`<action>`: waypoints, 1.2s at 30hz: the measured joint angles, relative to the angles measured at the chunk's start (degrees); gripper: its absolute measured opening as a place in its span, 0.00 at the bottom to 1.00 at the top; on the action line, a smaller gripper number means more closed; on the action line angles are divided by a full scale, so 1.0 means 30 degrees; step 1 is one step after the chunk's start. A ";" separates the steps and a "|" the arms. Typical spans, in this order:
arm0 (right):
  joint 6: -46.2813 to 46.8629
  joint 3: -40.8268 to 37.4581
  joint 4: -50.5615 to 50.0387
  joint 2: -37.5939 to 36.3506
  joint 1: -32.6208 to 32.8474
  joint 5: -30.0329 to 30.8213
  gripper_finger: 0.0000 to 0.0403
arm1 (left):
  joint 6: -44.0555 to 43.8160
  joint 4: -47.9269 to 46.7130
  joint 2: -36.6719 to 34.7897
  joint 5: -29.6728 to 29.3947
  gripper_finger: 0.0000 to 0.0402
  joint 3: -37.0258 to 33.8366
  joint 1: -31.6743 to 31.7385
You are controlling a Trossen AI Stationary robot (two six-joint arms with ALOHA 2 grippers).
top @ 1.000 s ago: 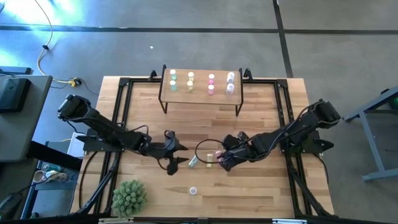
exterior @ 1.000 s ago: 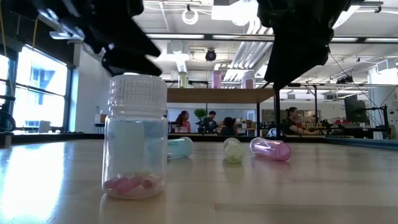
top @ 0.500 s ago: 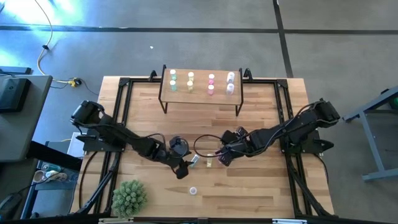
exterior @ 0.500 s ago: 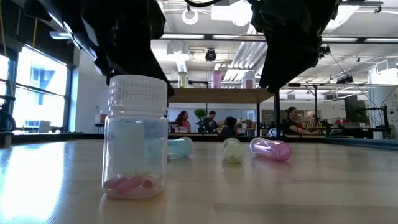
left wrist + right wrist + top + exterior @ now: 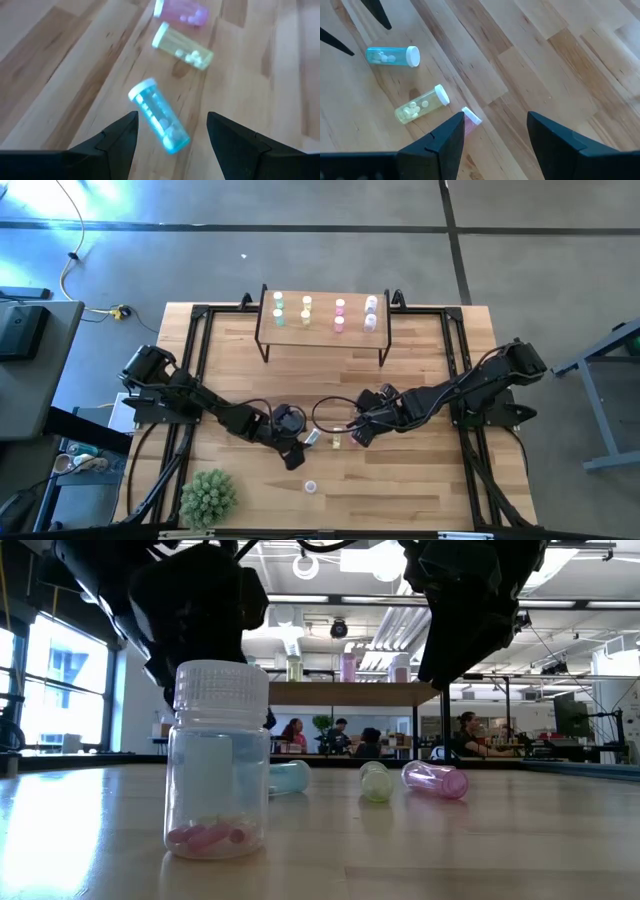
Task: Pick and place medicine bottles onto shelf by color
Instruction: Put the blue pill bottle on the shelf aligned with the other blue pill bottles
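Three small bottles lie on their sides at mid-table: a teal one (image 5: 311, 439), a yellow one (image 5: 337, 441) and a pink one (image 5: 351, 427). My left gripper (image 5: 172, 135) is open above the teal bottle (image 5: 160, 116), its fingers standing on either side without touching. My right gripper (image 5: 495, 135) is open above the pink bottle (image 5: 470, 119), which one finger partly hides. A clear bottle with pink pills (image 5: 217, 760) stands upright near the front edge. The shelf (image 5: 322, 322) stands at the far edge with several bottles upright on top.
A spiky green plant ball (image 5: 208, 497) sits at the near left corner. Black frame rails (image 5: 196, 370) run along the table's left and right sides. A dark cable loop (image 5: 325, 412) lies by the right gripper. Bare wood lies between the shelf and the arms.
My left gripper has gone toward the table's right and near edges, turning as it went, and now hangs over the teal bottle. The bottles have not moved.
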 joint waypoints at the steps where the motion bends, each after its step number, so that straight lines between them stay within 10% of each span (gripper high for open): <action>1: 0.0029 0.0000 0.0002 0.0000 0.0000 0.0000 0.51 | -0.0050 0.0150 0.0001 0.0006 0.56 0.0000 0.0007; 26: 0.0128 0.0000 0.0134 0.0000 0.0000 0.0021 0.51 | -0.0033 -0.0469 0.2684 0.0548 0.56 0.1071 0.0364; 36: 0.0128 0.0000 0.0141 0.0000 0.0000 0.0015 0.51 | 0.0457 -0.0764 0.2684 0.0526 0.36 0.1056 0.0372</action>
